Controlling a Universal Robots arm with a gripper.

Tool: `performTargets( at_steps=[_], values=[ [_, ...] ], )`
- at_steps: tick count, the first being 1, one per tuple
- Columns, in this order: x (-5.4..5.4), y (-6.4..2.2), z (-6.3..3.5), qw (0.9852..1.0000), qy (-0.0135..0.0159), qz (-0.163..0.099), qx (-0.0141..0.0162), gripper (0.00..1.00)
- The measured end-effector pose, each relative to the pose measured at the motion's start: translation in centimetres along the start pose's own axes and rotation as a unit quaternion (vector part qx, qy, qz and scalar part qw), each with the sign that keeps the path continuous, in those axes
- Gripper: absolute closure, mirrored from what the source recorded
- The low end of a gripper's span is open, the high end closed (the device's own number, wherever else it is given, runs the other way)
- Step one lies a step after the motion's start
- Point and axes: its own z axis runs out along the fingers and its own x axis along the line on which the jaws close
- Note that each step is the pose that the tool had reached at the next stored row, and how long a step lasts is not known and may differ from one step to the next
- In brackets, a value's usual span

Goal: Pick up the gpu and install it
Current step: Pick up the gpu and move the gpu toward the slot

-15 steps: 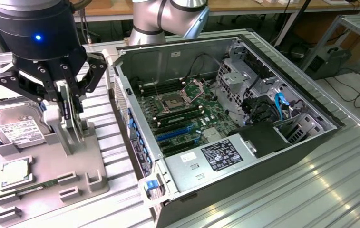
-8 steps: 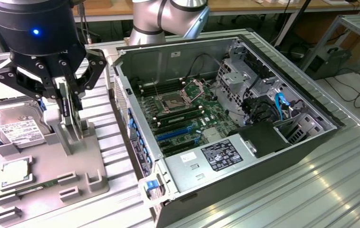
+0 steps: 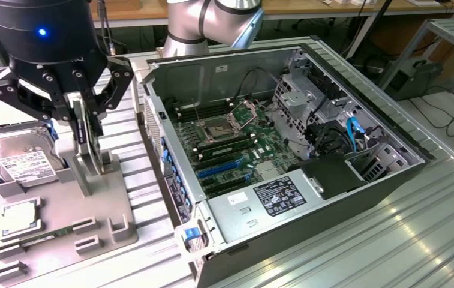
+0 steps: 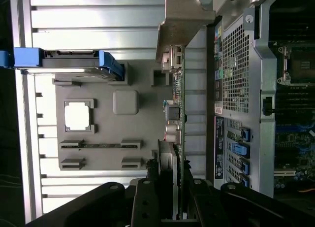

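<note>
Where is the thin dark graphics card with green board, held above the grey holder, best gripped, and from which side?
Grip the thin dark gpu card along its upper long edge, coming straight down from above. It is held on edge above the grey slotted holder, so a pinch across its two flat faces probably suits best; the pincer is closed on that edge.

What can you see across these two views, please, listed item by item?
gpu: one, dark with green board, held on edge above the holder
hard drive: one, silver, white label, blue carrier, on the holder
processor chip: one, silver, flat on the holder
memory stick: one, green, lying in the holder's slots
holder: one, grey, exterior view's left
computer case: one, dark, open, beside the holder
motherboard: one, green, inside the case
table: one, silvery slats, under everything
arm: one, silver-grey, behind the case
tool: one, black, closed on the gpu
</note>
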Motion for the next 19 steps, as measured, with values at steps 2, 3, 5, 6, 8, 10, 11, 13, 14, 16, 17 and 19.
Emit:
performTargets(
  at_steps=[2, 3, 5, 6, 8, 10, 11, 13, 14, 16, 17, 19],
  values=[
    [0.0, 0.0, -0.27, 1.0, 0.0, 0.0, 0.0, 0.72],
    [0.0, 0.0, -0.36, 1.0, 0.0, 0.0, 0.0, 0.72],
    [0.0, 0.0, -0.57, 1.0, 0.0, 0.0, -0.0001, 0.72],
    [0.0, 0.0, -0.68, 1.0, 0.0, 0.0, 0.0, 0.72],
    [0.0, 0.0, -0.89, 1.0, 0.0, 0.0, 0.0, 0.72],
    [0.0, 0.0, -1.08, 1.0, 0.0, 0.0, 0.0, 0.72],
    [0.0, 0.0, -1.19, 1.0, 0.0, 0.0, 0.0, 0.72],
    [0.0, 0.0, -1.43, 1.0, 0.0, 0.0, 0.0, 0.72],
    [0.0, 0.0, -1.55, 1.0, 0.0, 0.0, 0.0, 0.72],
    [0.0, 0.0, -1.81, 1.0, 0.0, 0.0, 0.0, 0.72],
    [0.0, 0.0, -1.97, 1.0, 0.0, 0.0, 0.0, 0.72],
    [-0.1, 0.0, -2.16, 1.0, 0.0, 0.0, 0.0, 0.72]
  ],
)
